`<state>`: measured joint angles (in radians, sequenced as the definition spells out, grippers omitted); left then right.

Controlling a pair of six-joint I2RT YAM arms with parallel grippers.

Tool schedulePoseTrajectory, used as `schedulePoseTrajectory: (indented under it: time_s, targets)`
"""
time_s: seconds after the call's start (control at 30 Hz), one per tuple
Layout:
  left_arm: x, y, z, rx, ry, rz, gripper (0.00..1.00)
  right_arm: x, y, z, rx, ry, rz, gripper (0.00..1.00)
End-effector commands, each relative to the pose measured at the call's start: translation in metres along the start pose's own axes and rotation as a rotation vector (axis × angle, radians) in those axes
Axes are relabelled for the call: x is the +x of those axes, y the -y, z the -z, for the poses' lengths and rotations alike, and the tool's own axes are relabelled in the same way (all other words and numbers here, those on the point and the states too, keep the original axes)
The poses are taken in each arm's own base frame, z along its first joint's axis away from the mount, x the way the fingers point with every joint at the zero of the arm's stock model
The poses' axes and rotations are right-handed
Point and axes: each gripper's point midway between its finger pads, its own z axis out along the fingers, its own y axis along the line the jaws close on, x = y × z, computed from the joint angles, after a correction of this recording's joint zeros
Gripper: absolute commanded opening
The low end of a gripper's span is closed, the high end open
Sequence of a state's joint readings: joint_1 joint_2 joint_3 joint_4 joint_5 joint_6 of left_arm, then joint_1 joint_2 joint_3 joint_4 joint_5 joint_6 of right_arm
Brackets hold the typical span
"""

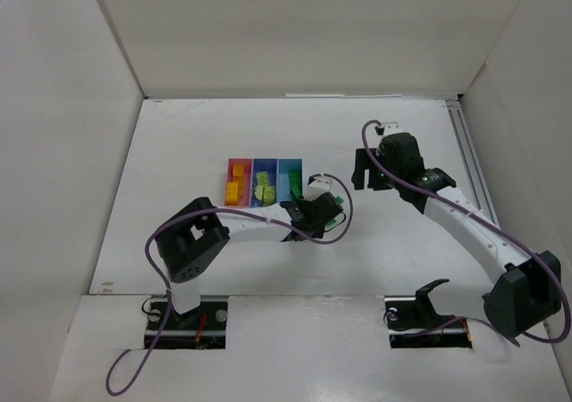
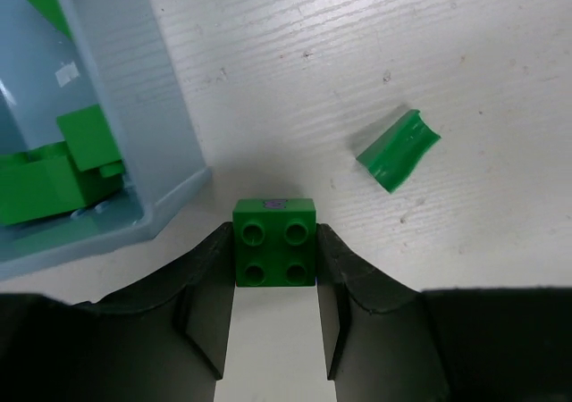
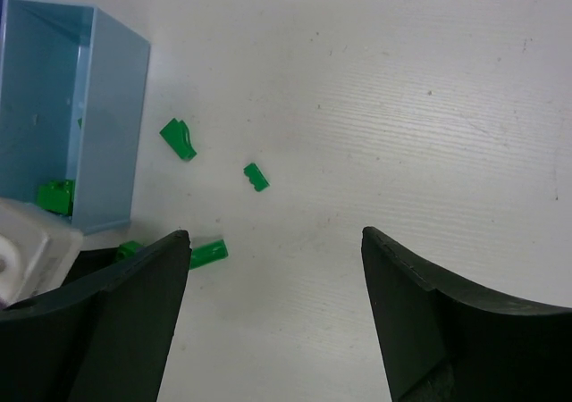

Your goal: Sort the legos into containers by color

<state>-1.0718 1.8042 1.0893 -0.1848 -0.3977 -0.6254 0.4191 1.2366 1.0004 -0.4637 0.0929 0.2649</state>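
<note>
The left gripper (image 2: 274, 272) is pinching a green brick (image 2: 274, 239) just beside the light blue bin (image 2: 134, 107), possibly touching the table (image 2: 465, 54); the right gripper (image 3: 275, 241) is gaping wide.

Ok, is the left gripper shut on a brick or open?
Shut: the left gripper has a green four-stud brick pinched between its fingers, touching both, beside the light blue bin.

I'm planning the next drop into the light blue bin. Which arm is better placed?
Left. The left hand is closed on a green brick right beside the light blue bin, which already holds green pieces. The right hand is open, empty and farther from the bin.
</note>
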Motion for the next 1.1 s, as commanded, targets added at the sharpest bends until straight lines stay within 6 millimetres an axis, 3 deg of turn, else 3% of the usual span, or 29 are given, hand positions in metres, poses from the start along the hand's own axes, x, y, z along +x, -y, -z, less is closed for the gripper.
schedulePoseTrajectory:
  time_s: [0.0,0.13,0.2,0.33,0.37,0.5,0.67,0.8,0.83,0.87,0.9,1.07]
  targets:
    - [-0.044,0.009,0.05,0.088,0.1,0.043,0.27,-0.029,-0.004,0.007,-0.02,0.08,-0.007,0.82]
    - [-0.082,0.006,0.089,0.138,0.224,0.064,0.3,-0.029,-0.004,0.007,-0.02,0.08,-0.007,0.82]
    - [-0.095,-0.002,0.096,0.147,0.264,0.091,0.32,-0.031,-0.006,0.007,-0.032,0.086,-0.008,0.83]
    - [-0.12,-0.041,0.086,0.099,0.282,0.173,0.32,-0.025,-0.004,0.003,-0.026,0.067,0.003,0.83]
    - [-0.124,-0.061,0.077,0.05,0.274,0.202,0.3,-0.025,-0.004,0.002,-0.026,0.067,0.003,0.83]
    - [-0.143,-0.072,0.071,0.054,0.316,0.191,0.3,-0.02,-0.005,0.001,-0.034,0.055,0.004,0.83]
    - [-0.148,-0.071,0.059,0.04,0.311,0.166,0.32,-0.022,-0.007,0.001,-0.045,0.062,0.013,0.83]
    - [-0.149,-0.078,0.045,0.01,0.291,0.172,0.33,-0.009,-0.006,-0.004,-0.049,0.026,0.025,0.83]
    - [-0.149,-0.087,0.037,-0.012,0.28,0.197,0.35,-0.005,-0.008,-0.006,-0.063,0.02,0.025,0.83]
    - [-0.148,-0.085,0.037,-0.001,0.275,0.196,0.38,-0.011,-0.01,-0.004,-0.084,0.048,0.057,0.83]
    - [-0.147,-0.088,0.033,0.002,0.261,0.2,0.42,-0.006,-0.015,-0.002,-0.104,0.041,0.076,0.83]
    - [-0.147,-0.077,0.034,0.068,0.271,0.18,0.61,0.003,-0.028,0.0,-0.135,0.041,0.157,0.83]
